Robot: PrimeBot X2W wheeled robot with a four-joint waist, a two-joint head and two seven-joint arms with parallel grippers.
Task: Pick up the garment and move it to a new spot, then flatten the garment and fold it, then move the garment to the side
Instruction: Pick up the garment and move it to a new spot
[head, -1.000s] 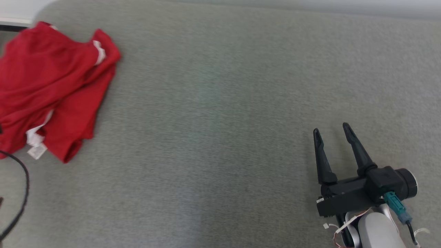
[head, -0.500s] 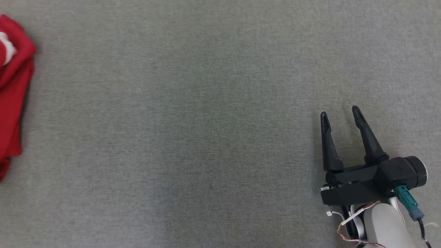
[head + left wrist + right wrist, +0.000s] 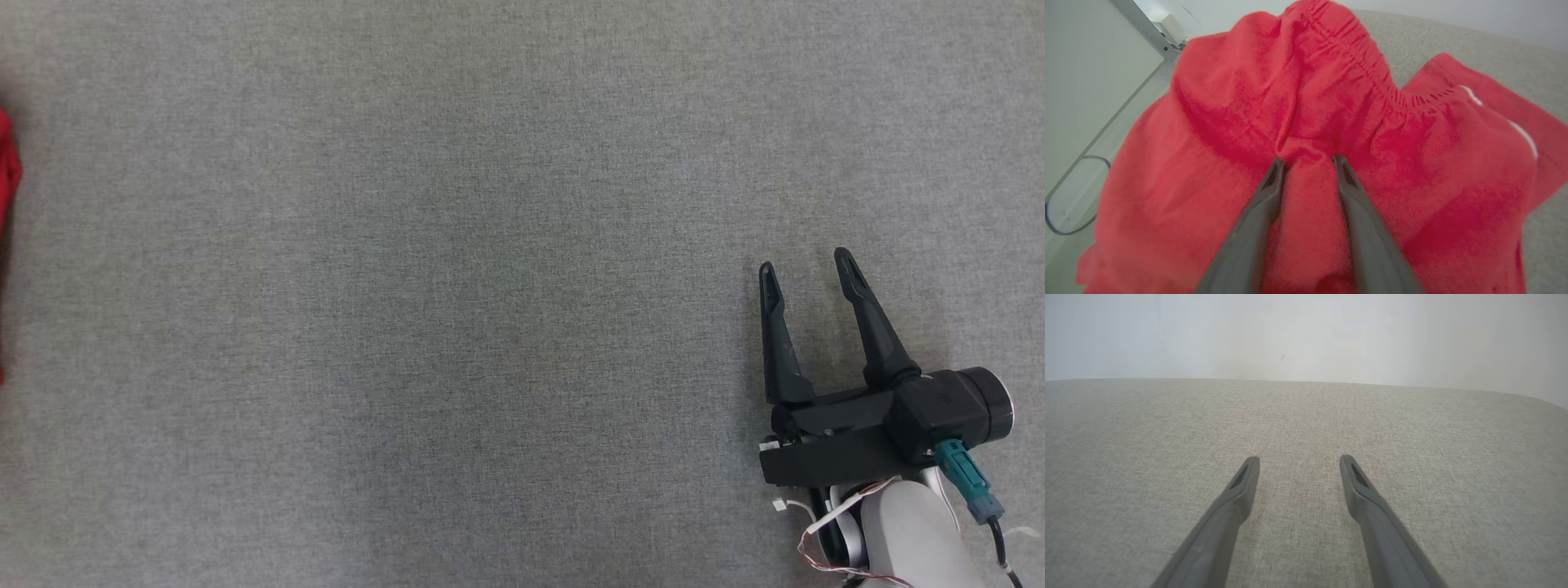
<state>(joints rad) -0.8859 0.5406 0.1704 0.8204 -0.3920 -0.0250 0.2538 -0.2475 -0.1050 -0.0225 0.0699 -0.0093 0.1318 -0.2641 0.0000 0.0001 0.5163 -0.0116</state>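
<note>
Where garment point(image 3: 1229, 122) lies, fabric point(image 3: 1494, 57) meets wall point(image 3: 1453, 10)

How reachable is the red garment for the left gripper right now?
Probably yes. The left gripper has its tips down on the red garment, jaws apart, with a ridge of cloth between them. Nothing stands in the way.

Grey woven surface point(image 3: 457, 294) before me; pale wall point(image 3: 1306, 335) behind; dark cable loop point(image 3: 1065, 233) on floor past its edge.
</note>
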